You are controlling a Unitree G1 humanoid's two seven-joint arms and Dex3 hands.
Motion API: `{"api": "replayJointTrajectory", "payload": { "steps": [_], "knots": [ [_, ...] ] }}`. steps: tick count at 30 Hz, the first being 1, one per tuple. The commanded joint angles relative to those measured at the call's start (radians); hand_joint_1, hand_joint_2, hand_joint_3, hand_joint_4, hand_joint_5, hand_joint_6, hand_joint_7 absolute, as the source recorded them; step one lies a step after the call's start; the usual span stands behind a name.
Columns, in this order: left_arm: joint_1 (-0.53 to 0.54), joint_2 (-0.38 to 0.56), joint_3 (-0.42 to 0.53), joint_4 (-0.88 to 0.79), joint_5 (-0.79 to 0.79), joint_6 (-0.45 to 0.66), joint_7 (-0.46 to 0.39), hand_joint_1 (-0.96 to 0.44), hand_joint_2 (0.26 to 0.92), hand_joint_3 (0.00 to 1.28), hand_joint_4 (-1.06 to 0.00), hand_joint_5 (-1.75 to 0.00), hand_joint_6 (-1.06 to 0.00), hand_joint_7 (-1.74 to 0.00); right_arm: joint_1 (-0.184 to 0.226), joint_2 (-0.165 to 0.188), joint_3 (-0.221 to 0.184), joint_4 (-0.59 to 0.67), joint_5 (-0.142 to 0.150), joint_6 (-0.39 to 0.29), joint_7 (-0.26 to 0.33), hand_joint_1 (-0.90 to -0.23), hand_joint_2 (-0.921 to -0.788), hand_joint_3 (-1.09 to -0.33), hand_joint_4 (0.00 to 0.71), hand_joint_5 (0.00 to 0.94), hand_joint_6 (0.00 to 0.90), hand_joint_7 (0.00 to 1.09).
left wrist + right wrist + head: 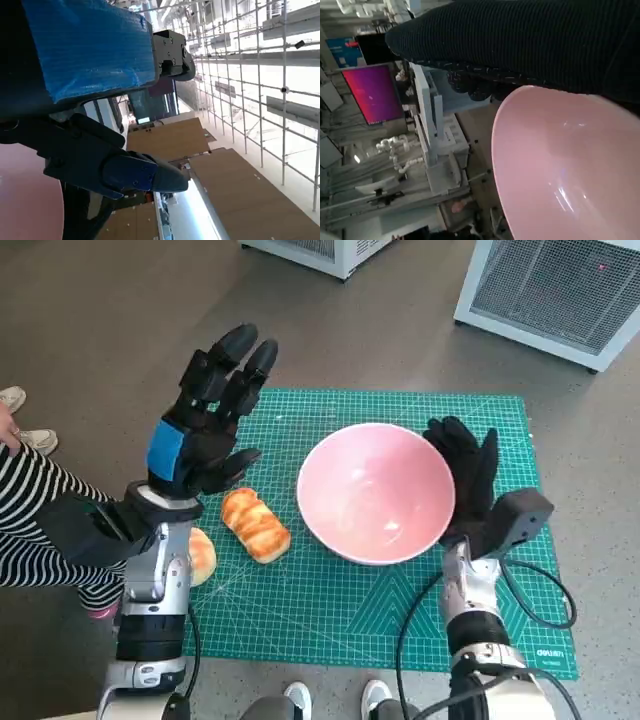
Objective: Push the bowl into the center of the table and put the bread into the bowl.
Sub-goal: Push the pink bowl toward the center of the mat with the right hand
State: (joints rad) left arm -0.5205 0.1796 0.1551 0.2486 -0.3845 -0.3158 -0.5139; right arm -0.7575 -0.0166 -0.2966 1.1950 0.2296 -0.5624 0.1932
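here the green cutting mat (380, 590) covers the table, and the pink bowl (375, 490) sits on it, a little toward the robot's right of the middle. the right hand (465, 475) in its black glove stands upright against the bowl's right rim, fingers straight and together, flat to the wall, holding nothing. the left hand (210, 415) is raised above the mat's left part, wrist bent up, fingers spread apart and pointing away from the robot, empty. the bread roll (255, 525) lies on the mat just left of the bowl, apart from it. a second bun (202, 555) shows at the mat's left edge, partly behind the left forearm.
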Motion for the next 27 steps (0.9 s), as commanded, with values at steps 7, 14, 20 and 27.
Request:
{"api": "replayJointTrajectory", "payload": {
  "steps": [7, 14, 20, 27],
  "knots": [
    [0.017, 0.000, 0.000, -0.019, 0.008, 0.003, 0.006, -0.60, 0.921, 0.17, -0.15, -0.02, 0.00, -0.52, -0.038, 0.037, 0.008, 0.037, -0.014, 0.045, -0.009, -0.626, -0.921, -0.863, 0.095, 0.005, 0.045, 0.37],
    [0.029, -0.002, -0.006, -0.033, 0.012, 0.004, 0.013, -0.60, 0.921, 0.17, -0.15, -0.02, 0.00, -0.52, -0.039, 0.012, 0.002, 0.034, -0.005, 0.052, 0.017, -0.628, -0.921, -0.860, 0.091, 0.002, 0.039, 0.37],
    [0.034, 0.003, -0.004, -0.032, 0.007, 0.005, 0.011, -0.60, 0.921, 0.17, -0.15, -0.02, 0.00, -0.52, -0.030, -0.029, 0.000, -0.025, -0.007, 0.032, 0.018, -0.620, -0.921, -0.871, 0.083, 0.000, 0.038, 0.36],
    [0.031, 0.003, -0.005, -0.038, 0.007, 0.014, 0.014, -0.60, 0.921, 0.17, -0.15, -0.01, 0.00, -0.53, 0.015, -0.060, 0.025, -0.180, -0.028, -0.028, 0.013, -0.621, -0.921, -0.886, 0.080, 0.001, 0.045, 0.37]
  ]
}}
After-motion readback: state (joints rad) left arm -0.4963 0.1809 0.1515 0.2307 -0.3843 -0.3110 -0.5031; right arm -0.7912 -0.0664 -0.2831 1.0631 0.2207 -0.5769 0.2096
